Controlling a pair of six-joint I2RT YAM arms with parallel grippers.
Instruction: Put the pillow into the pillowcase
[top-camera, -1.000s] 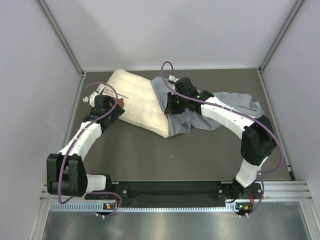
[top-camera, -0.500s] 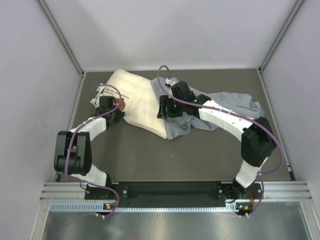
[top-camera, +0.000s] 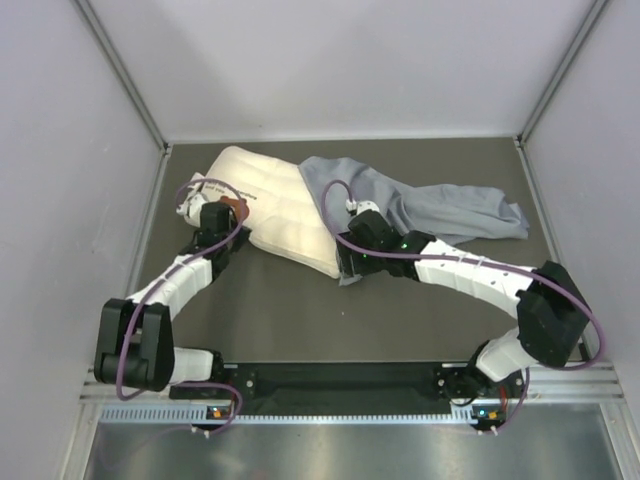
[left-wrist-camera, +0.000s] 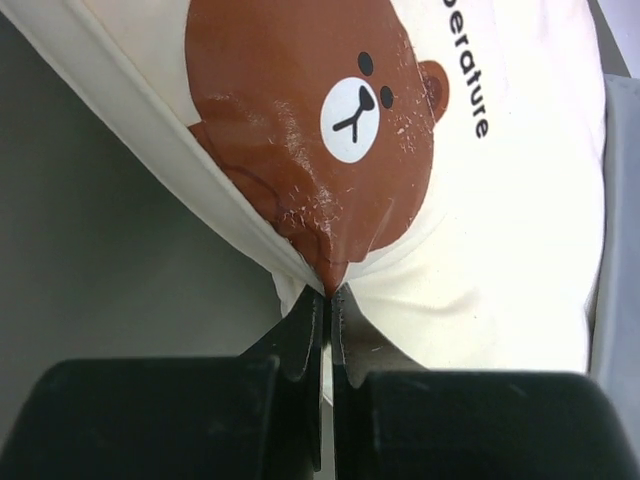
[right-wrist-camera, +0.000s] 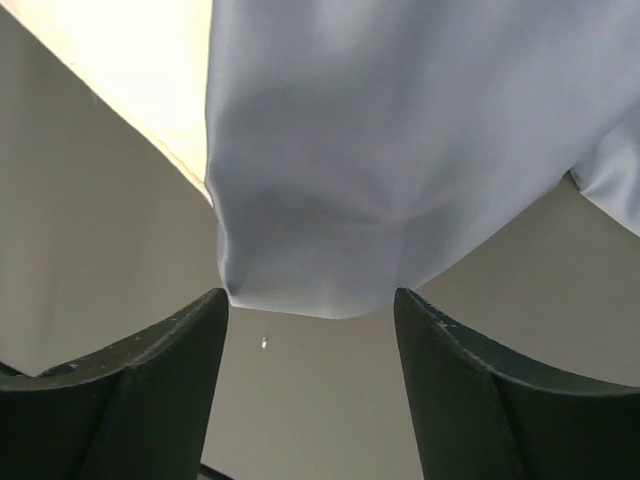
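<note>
From above, the cream pillow (top-camera: 275, 205) lies at the upper left of the dark table (top-camera: 300, 320). It runs slantwise from the upper left down toward the middle. The grey-blue pillowcase (top-camera: 430, 205) spreads from the pillow's right edge toward the right side and overlaps that edge. Whether the pillow's end is inside the cloth cannot be told. The left gripper (top-camera: 226, 212) is at the pillow's left end, beside the brown bear print (top-camera: 236, 207). The right gripper (top-camera: 347, 266) is at the pillowcase's lower corner, near the middle of the frame.

In the left wrist view, the left gripper (left-wrist-camera: 328, 305) has its jaws pressed together at the bottom centre. They pinch the pillow's (left-wrist-camera: 500, 250) edge just under the bear print (left-wrist-camera: 300, 130). Dark lettering (left-wrist-camera: 468, 75) runs at the upper right, and a strip of pillowcase (left-wrist-camera: 618, 300) shows at the right edge.

In the right wrist view, the right gripper (right-wrist-camera: 310, 310) has its jaws wide apart and grips nothing. The rounded corner of the pillowcase (right-wrist-camera: 400, 150) sits just ahead, between the tips. A piece of pillow (right-wrist-camera: 130, 70) shows at the upper left, partly under the grey cloth, with the table (right-wrist-camera: 90, 260) below it.
</note>
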